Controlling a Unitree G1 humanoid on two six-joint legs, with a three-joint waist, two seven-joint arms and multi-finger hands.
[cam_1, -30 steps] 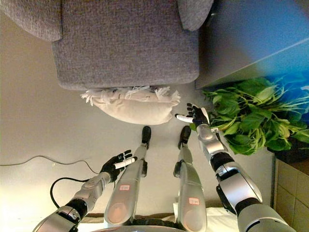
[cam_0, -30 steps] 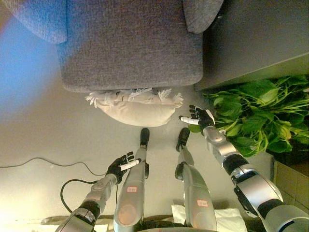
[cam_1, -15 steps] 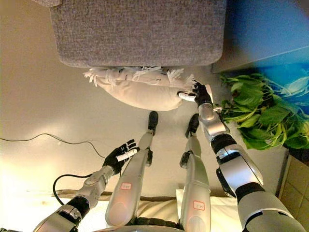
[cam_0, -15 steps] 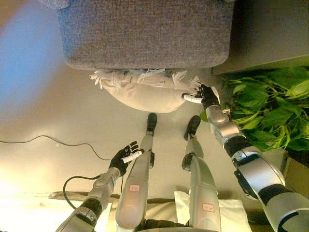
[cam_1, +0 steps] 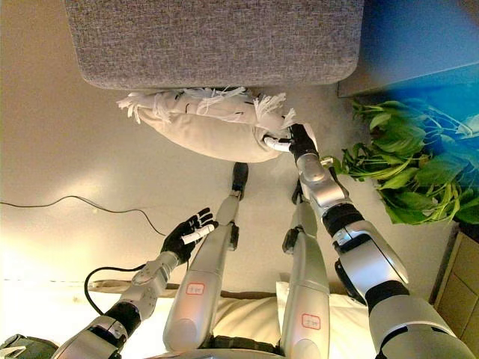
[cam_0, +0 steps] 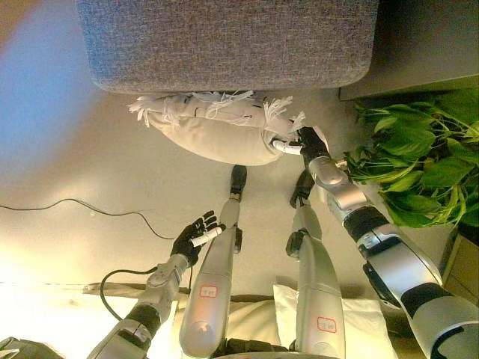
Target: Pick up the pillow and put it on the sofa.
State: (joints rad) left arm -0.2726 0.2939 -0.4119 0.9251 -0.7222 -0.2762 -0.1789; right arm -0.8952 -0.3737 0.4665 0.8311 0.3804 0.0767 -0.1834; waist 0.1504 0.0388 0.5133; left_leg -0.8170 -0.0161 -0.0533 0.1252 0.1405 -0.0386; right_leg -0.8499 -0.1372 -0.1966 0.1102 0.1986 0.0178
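Nearest, well short of the pillow (cam_0: 213,133), the left hand (cam_0: 193,240) hangs over bare floor with its fingers spread and relaxed, holding nothing. Farther out, the right hand (cam_0: 303,142) is at the pillow's right-hand corner, fingers loosely extended and touching the cloth beside the fringe; whether they have any real hold on it cannot be told. The pillow lies on the floor right against the foot of the sofa (cam_0: 224,41), its fringed edge touching the grey base. The plant (cam_0: 419,168) stands to the right of the pillow, just beside the right arm.

One hand on a corner is a poor hold: the soft pillow may sag and slip free, or drag under the sofa's front edge. A wide swing of that arm could brush the leaves.
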